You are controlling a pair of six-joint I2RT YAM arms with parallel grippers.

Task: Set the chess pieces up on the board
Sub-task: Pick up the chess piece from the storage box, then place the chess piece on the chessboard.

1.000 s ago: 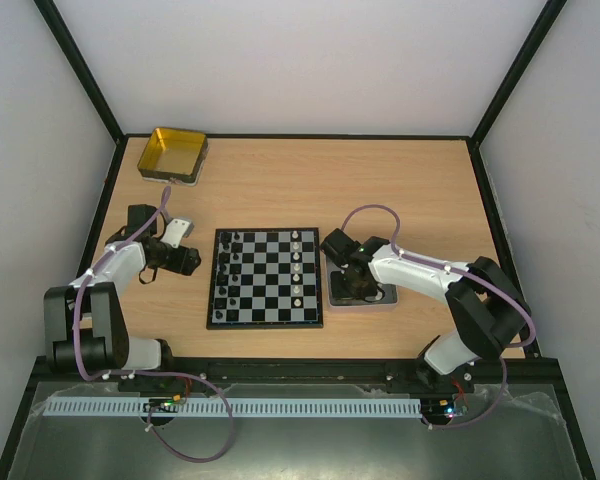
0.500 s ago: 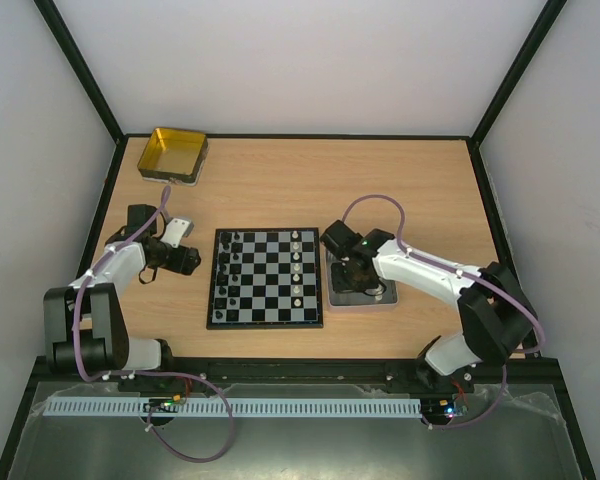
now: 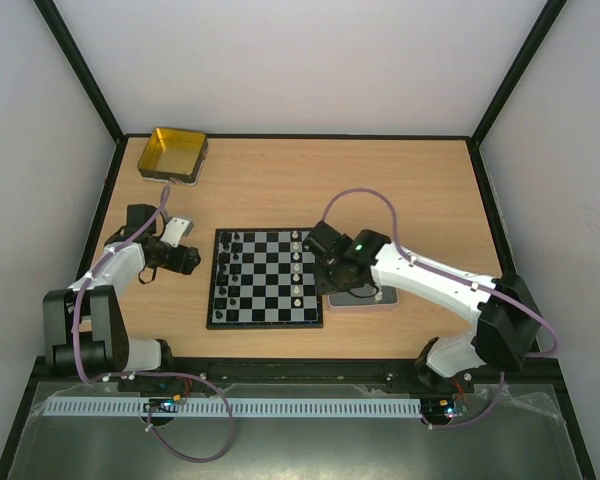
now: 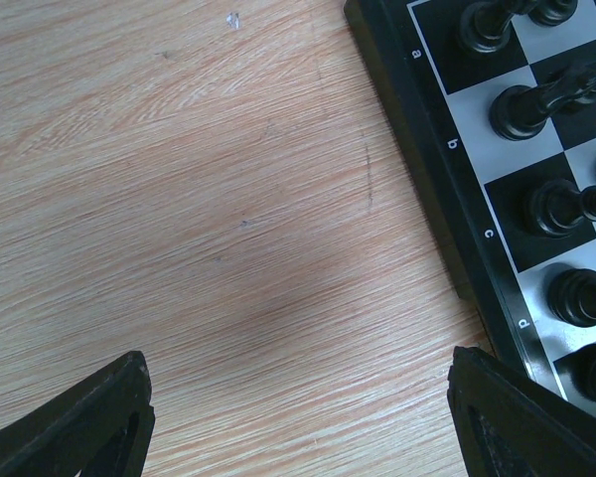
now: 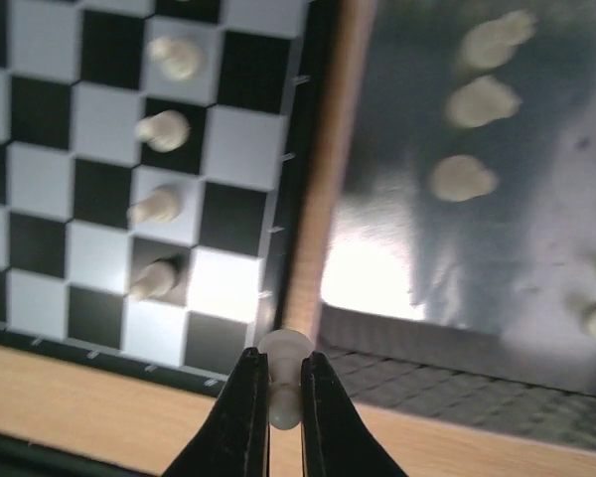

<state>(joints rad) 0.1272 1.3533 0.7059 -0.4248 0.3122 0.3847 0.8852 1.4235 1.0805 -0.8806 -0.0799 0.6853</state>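
Since a second ago the right arm has swung left, off the middle of the metal tray [image 3: 388,304] and up to the right edge of the board [image 3: 265,322], while the left arm sits where it was. The right gripper [image 5: 284,360] is clenched on a small white piece [image 5: 283,407], whose round top shows just above the two black fingertips. Seen from that wrist, the strip of wood between board and tray lies straight beyond the fingers. The board spreads away to their left and the tray to their right. A file of four white pieces [image 5: 163,129] stands on the board left of the fingers, one column in from the edge. More loose white pieces [image 5: 463,179] lie blurred in the tray on the right.

The left gripper [image 4: 298,427] is spread wide and holds nothing, with bare table [image 4: 209,219] between its fingers. The board's dark border runs just beside its right-hand finger [image 4: 517,417] and carries small letters a to d. Black pieces [image 4: 521,107] stand on the nearest squares past that border. From above, a yellow tin [image 3: 173,153] sits at the far left corner of the table, well beyond the left fingers.
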